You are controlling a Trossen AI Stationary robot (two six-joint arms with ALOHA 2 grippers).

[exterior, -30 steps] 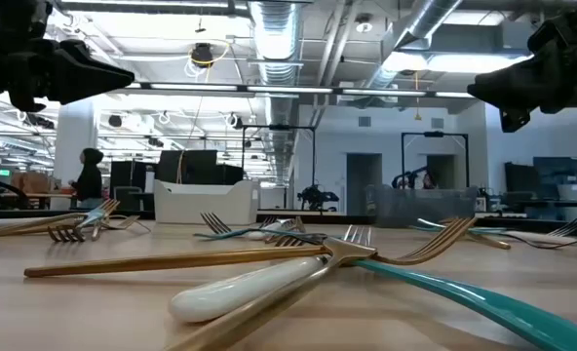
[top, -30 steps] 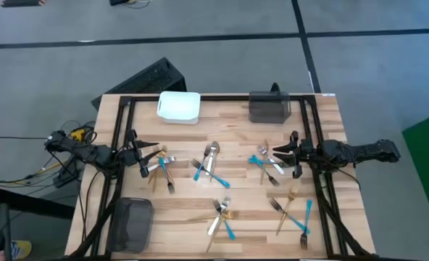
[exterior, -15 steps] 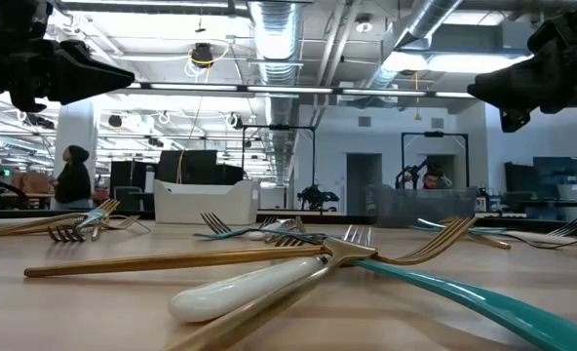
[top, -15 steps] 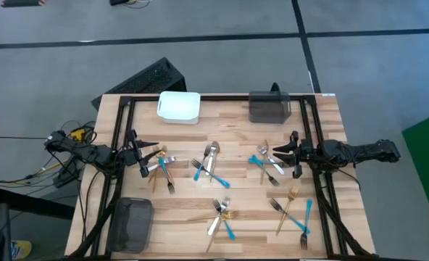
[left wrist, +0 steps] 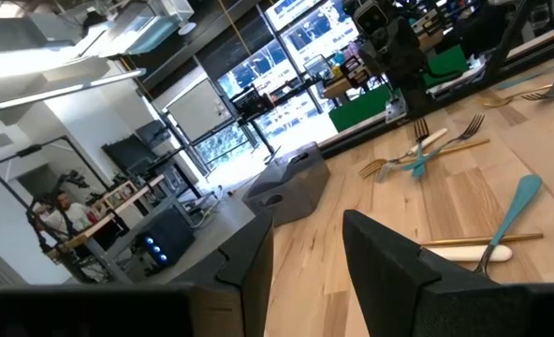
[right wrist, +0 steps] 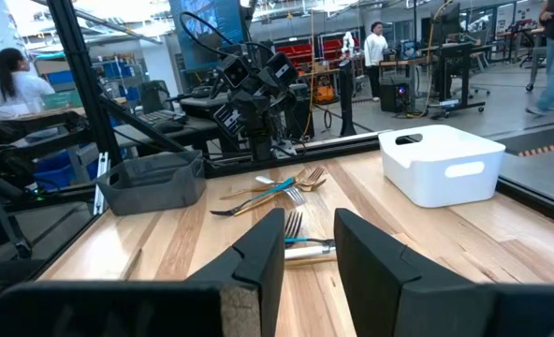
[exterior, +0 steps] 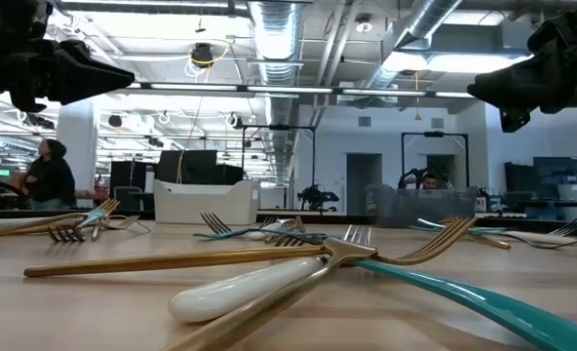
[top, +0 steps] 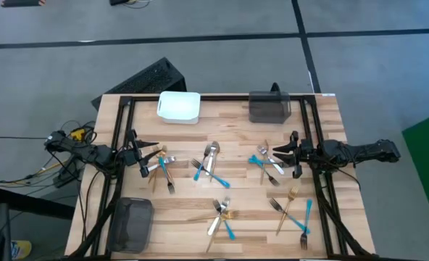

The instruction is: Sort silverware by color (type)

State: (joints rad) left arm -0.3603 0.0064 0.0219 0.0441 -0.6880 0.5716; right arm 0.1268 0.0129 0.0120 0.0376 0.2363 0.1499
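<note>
Both tools, left tool [top: 143,153] and right tool [top: 285,154], stand apart and empty; silverware [top: 213,165] looks light, stiff, slippery, so I'd pinch mid-handle.

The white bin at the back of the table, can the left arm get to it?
Probably yes. The white bin sits on the left arm's side, and only bare wood lies between it and the left gripper. The gripper's fingers are apart and hold nothing.

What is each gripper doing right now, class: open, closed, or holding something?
Left gripper: open, holding nothing, above the table.
Right gripper: open, holding nothing, above the table.
</note>
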